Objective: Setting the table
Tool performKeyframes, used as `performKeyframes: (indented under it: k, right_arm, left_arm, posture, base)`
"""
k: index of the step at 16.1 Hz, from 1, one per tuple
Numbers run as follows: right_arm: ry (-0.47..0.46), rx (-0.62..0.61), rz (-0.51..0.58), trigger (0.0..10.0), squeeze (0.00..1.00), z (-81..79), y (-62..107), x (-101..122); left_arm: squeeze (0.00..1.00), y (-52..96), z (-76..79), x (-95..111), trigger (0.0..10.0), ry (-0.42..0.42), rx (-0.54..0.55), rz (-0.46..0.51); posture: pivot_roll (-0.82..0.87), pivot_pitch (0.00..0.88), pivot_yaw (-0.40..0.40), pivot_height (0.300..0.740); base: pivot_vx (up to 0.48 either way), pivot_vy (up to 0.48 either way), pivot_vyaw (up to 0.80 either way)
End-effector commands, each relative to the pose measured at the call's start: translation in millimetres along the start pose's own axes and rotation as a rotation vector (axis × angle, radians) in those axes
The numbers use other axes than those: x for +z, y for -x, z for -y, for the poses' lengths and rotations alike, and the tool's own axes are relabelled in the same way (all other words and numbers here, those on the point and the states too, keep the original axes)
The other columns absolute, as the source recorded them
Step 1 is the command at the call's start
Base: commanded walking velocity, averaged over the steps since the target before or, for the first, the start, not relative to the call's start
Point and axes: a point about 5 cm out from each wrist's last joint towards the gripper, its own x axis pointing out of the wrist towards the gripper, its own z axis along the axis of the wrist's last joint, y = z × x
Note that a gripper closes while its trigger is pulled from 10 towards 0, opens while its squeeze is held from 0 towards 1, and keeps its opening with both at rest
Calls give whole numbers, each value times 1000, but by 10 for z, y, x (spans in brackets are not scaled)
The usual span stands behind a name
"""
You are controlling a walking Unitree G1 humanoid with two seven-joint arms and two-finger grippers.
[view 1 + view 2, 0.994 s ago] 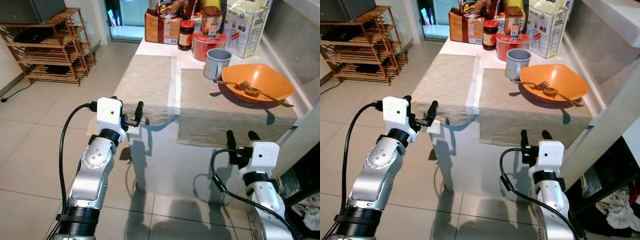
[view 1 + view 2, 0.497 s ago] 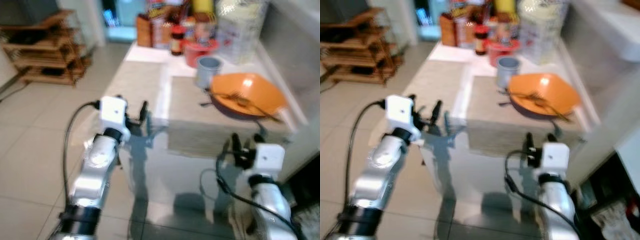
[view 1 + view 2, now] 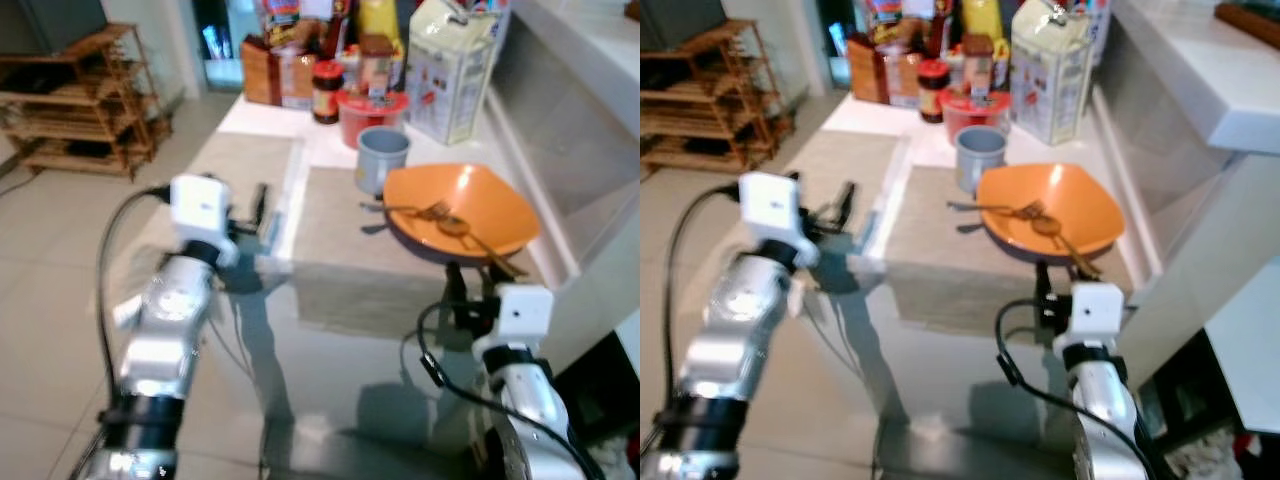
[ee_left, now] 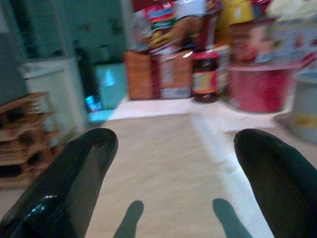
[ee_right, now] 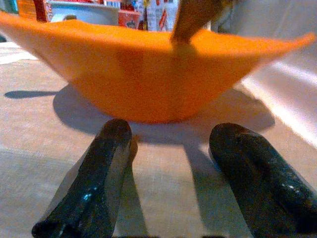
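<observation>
The orange bowl (image 5: 148, 69) sits at the table's near right edge, directly ahead of the open right gripper (image 5: 168, 171). The left gripper (image 4: 163, 168), also open, is farther off.

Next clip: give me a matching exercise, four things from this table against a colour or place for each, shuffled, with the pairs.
Things:
1. bowl
2. mug
3. fork
4. jar

Descriptions:
A. grey, standing beside the bowl
B. red lid, at the table's far end
C. orange, just ahead of the right gripper
D. lying in the bowl

Pairs: 1-C, 2-A, 3-D, 4-B
</observation>
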Motion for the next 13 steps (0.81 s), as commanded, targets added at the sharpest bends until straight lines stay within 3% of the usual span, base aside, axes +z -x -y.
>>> performKeyframes:
  k: [1, 4, 8, 9, 13]
  right_arm:
    - [-11, -14, -49, 10000, 0, 21, 31, -85]
    - [-13, -6, -68, 10000, 0, 22, 94, -114]
    - [-5, 12, -81, 10000, 0, 48, 202, -112]
    - [-1, 27, -74, 10000, 0, 74, 242, -71]
    - [19, 23, -70, 10000, 0, 188, 285, -32]
  left_arm:
    - [0, -65, 11, 23, 10000, -15, -13, -14]
    - [0, -334, -118, 234, 10000, -70, -93, -66]
    - [0, -563, -150, 580, 10000, -33, -225, -90]
    - [0, -637, -115, 760, 10000, -7, -311, -108]
    - [0, -723, 77, 1084, 10000, 7, -533, -108]
  posture:
    - [-18, 0, 20, 740]
    - [-21, 7, 22, 740]
    - [-33, 6, 39, 740]
    - [-40, 7, 51, 740]
    - [-48, 10, 66, 740]
  base:
    - [0, 0, 0]
    - [0, 0, 0]
    - [0, 0, 0]
    - [0, 0, 0]
    - [0, 0, 0]
